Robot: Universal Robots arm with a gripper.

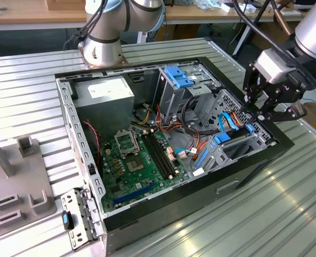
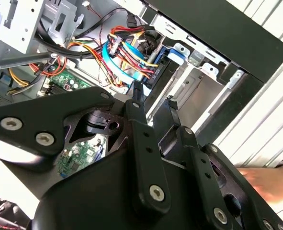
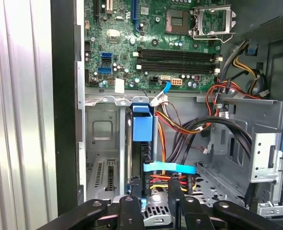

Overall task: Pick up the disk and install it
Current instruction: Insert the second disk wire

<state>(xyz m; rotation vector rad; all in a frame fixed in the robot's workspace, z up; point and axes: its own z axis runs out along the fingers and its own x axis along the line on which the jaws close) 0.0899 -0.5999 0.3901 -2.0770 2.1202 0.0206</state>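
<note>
The open computer case (image 1: 147,139) lies on the ribbed metal worktop (image 1: 286,214), motherboard (image 1: 139,160) exposed. The gripper (image 1: 264,110) hangs over the drive bay at the exterior view's right, its fingers (image 3: 131,211) standing a narrow gap apart. The disk (image 3: 142,136) appears to sit on edge in that bay, blue rail uppermost, though it is hard to confirm. The loose cables (image 3: 179,167) crowd the slot; a snagged finger could tug a connector.

Exterior view high, oblique over open computer case (image 1: 243,176), wrist views close inside, perhaps overlapping
</note>
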